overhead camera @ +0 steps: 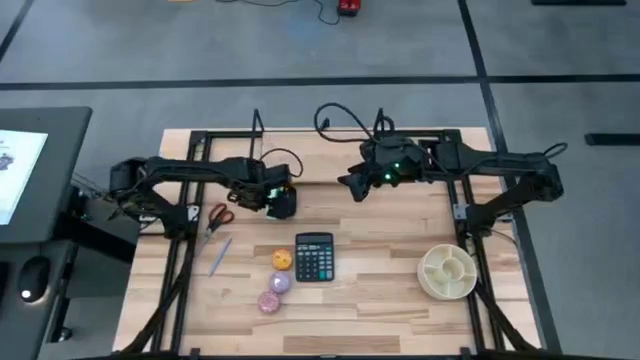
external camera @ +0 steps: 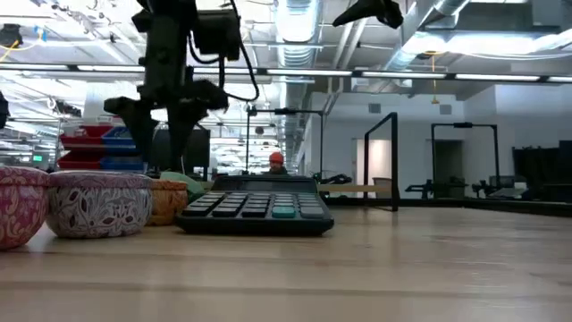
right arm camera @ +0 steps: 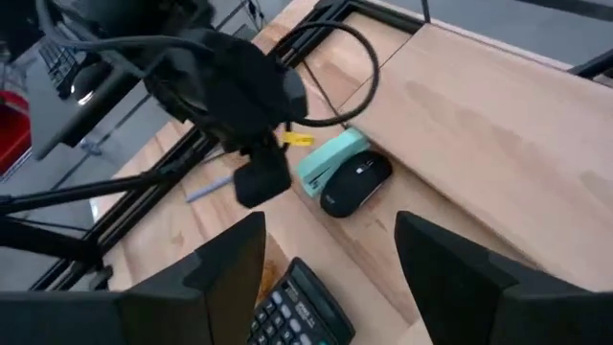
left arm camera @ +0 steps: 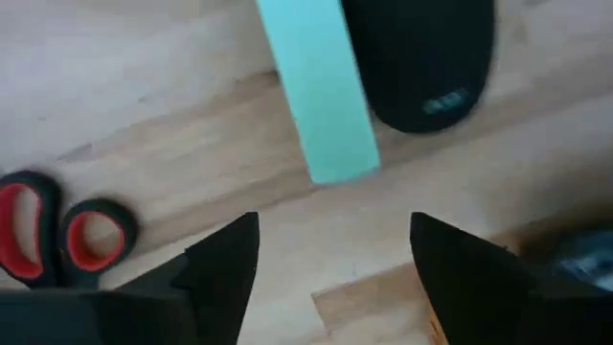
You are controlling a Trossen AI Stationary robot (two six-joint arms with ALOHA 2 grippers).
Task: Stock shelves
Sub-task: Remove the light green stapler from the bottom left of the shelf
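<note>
At the far middle of the tabletop (overhead camera: 400,310): the shelves (overhead camera: 315,160), a low pale plank with thin black uprights at both ends. Nothing visible on the plank in the right wrist view.

Just beside the plank's near edge, on its left half: a black mouse (right arm camera: 354,182) and a teal block (right arm camera: 330,158), side by side and touching or nearly so; a small yellow tag close to the block.

Directly above those two: the left hand (left arm camera: 333,230), pointed down at the wood, fingers spread wide with nothing between them. In its own wrist view, the block's end and the mouse's rounded end just ahead of the fingertips (left arm camera: 235,244). Whether touching the wood or hanging over it, cannot tell.

Over the plank's right half: the right hand (right arm camera: 330,225), raised and tilted toward the left arm, fingers likewise spread, holding nothing.

Further left on the tabletop: red-handled scissors (overhead camera: 217,217), and nearer the front a light blue pen (overhead camera: 220,253).

In the front middle: a dark calculator (overhead camera: 314,257), lying flat. Just left of it, three small round tins in a short row running forward: an orange tin (overhead camera: 283,259), a purple tin (overhead camera: 279,283), a pink tin (overhead camera: 269,301).

Well apart, toward the front right: a round cream tray (overhead camera: 447,271) with divided compartments.

Left of the tabletop: a dark stand carrying a screen (overhead camera: 20,165).
</note>
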